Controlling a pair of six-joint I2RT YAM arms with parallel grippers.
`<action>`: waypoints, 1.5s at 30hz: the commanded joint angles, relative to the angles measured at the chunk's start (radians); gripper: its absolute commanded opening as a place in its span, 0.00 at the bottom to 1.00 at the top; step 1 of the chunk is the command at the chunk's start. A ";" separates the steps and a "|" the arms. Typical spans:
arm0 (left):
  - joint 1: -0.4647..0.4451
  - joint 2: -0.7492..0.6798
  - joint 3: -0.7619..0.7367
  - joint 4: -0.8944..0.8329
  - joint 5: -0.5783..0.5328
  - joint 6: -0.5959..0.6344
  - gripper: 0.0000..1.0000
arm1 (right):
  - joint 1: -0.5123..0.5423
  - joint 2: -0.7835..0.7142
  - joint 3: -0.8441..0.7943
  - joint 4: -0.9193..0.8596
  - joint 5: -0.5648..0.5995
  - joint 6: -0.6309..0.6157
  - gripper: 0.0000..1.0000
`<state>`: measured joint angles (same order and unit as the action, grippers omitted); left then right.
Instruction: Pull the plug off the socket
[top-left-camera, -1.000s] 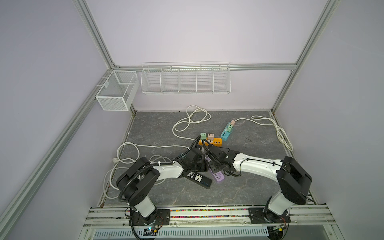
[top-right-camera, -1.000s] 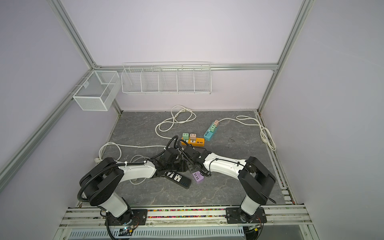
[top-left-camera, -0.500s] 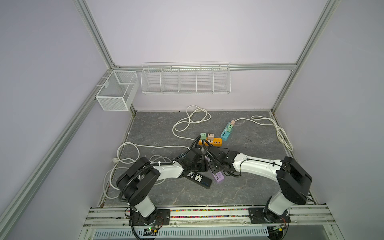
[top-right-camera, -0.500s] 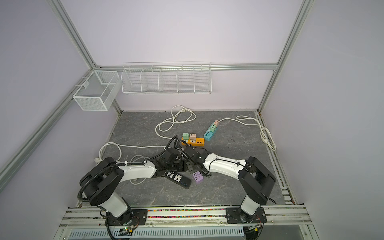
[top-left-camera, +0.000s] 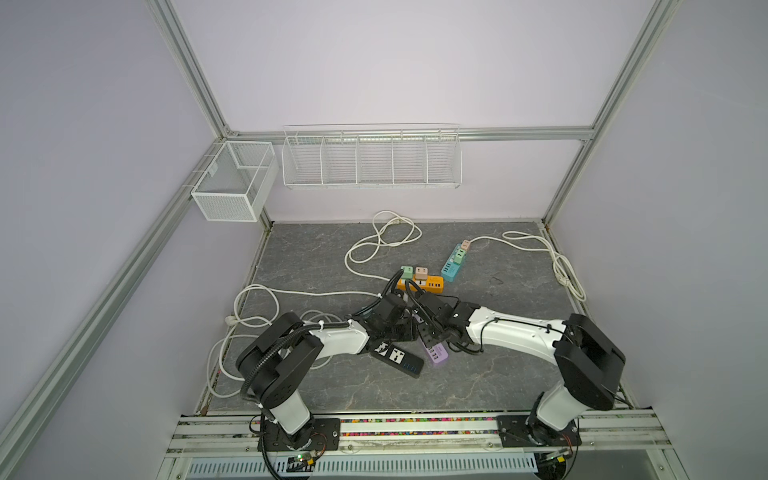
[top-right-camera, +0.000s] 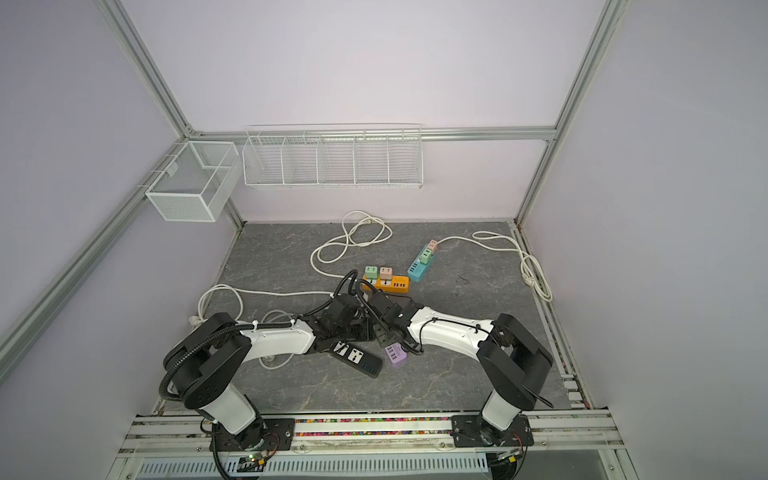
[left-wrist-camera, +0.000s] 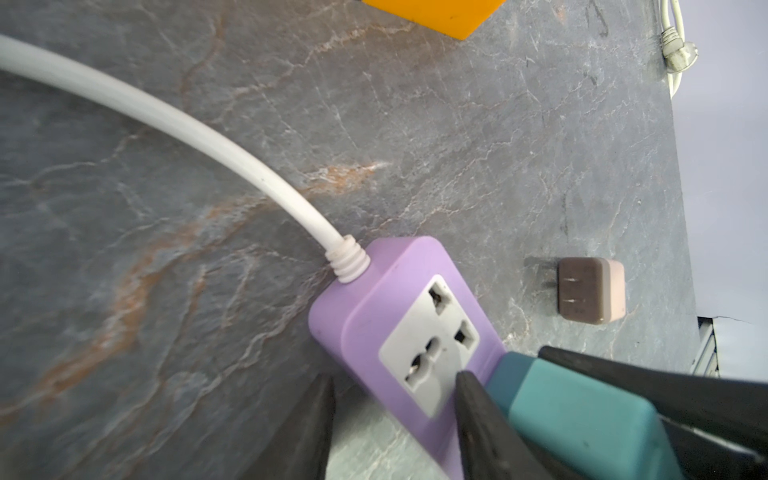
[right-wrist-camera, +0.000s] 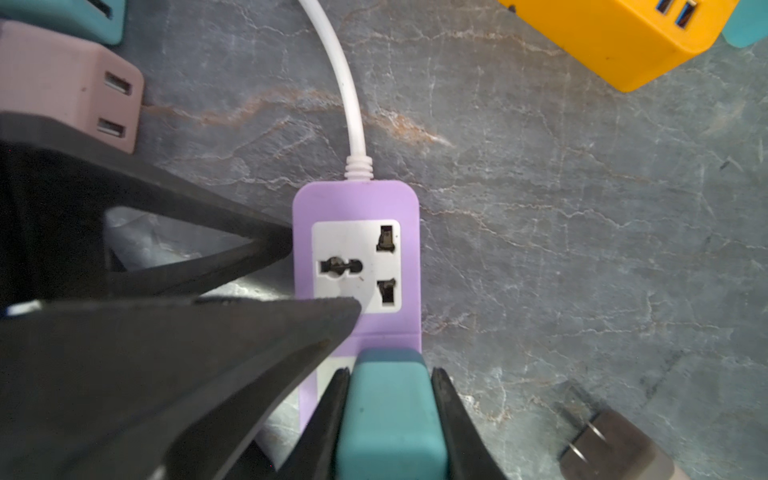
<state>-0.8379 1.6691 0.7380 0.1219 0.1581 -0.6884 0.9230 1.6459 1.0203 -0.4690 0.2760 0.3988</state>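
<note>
Since a second ago my right claw (right-wrist-camera: 390, 372) has drawn shut, and it now clamps the teal rectangular plastic plug (right-wrist-camera: 390, 419) by its two long sides. Both arms otherwise sit where they were. The plug is seated in the lilac plastic power strip (right-wrist-camera: 357, 199), in the socket next to the bare white one. Its prongs are hidden. That strip lies flat near the front middle of the grey stone-patterned mat (top-left-camera: 498, 374), between my two arms.

My left claw (left-wrist-camera: 395, 376) has its jaws apart. One finger (right-wrist-camera: 208, 208) rests against the strip's long side, and the other lies over the white socket face, just beside the plug. Whether they pinch the strip I cannot tell.

A white round cord (left-wrist-camera: 166, 120) leaves the strip's far end and curves away across the mat. A loose brown cube plug with two metal prongs (left-wrist-camera: 590, 289) lies on its side near the strip, not touching it. A black plastic power strip (top-left-camera: 397, 357) lies just beside the lilac one, partly under my left arm. Farther back sits an orange plastic power strip (top-left-camera: 419, 284) with a green and a pink adapter standing at its back edge. A turquoise power strip (top-left-camera: 455, 266) lies near it, to the right in both top views.
</note>
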 joint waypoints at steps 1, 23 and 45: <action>0.001 0.026 -0.004 -0.076 -0.047 -0.006 0.47 | -0.021 -0.043 -0.023 -0.005 0.044 -0.034 0.26; -0.016 0.061 0.022 -0.107 -0.063 -0.013 0.43 | -0.034 -0.109 -0.043 0.041 -0.032 -0.009 0.25; -0.030 0.060 0.004 -0.039 -0.002 -0.029 0.41 | 0.004 -0.082 -0.071 0.013 0.036 0.046 0.45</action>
<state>-0.8619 1.6955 0.7666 0.1329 0.1581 -0.7136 0.9203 1.5841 0.9569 -0.4404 0.2874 0.4259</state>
